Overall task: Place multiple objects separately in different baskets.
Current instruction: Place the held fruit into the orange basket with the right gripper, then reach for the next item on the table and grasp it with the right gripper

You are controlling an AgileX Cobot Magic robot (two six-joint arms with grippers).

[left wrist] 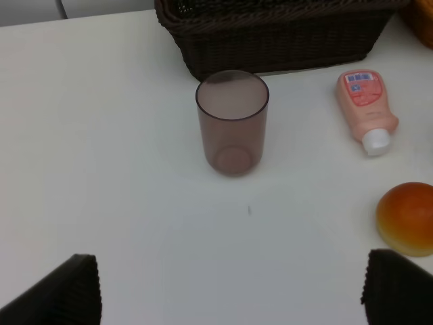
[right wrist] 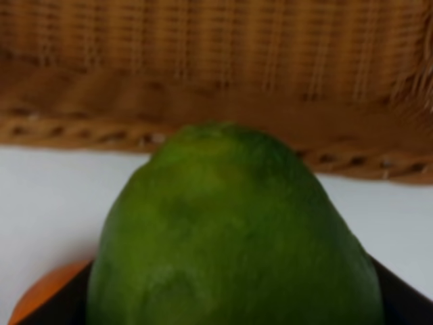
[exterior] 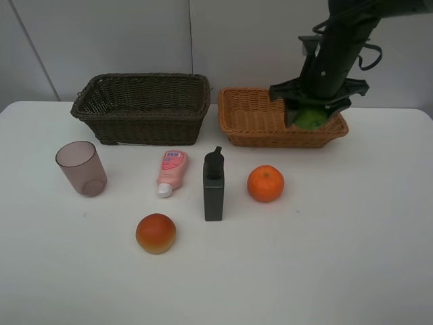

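My right gripper (exterior: 310,114) is shut on the green lime-like fruit (exterior: 312,120) and holds it over the right part of the light orange-tan basket (exterior: 254,115), near its front rim. The fruit fills the right wrist view (right wrist: 230,230) with the basket's weave (right wrist: 216,61) behind it. On the table stand the mauve cup (exterior: 81,168), pink tube (exterior: 172,170), dark bottle (exterior: 214,186), orange (exterior: 265,183) and peach-like fruit (exterior: 155,233). The dark brown basket (exterior: 142,108) holds nothing I can see. My left gripper (left wrist: 230,298) is open and empty, short of the cup (left wrist: 232,122).
The two baskets stand side by side at the back of the white table. In the left wrist view the tube (left wrist: 366,108) and peach-like fruit (left wrist: 407,218) lie to one side of the cup, with the dark basket (left wrist: 270,34) behind it.
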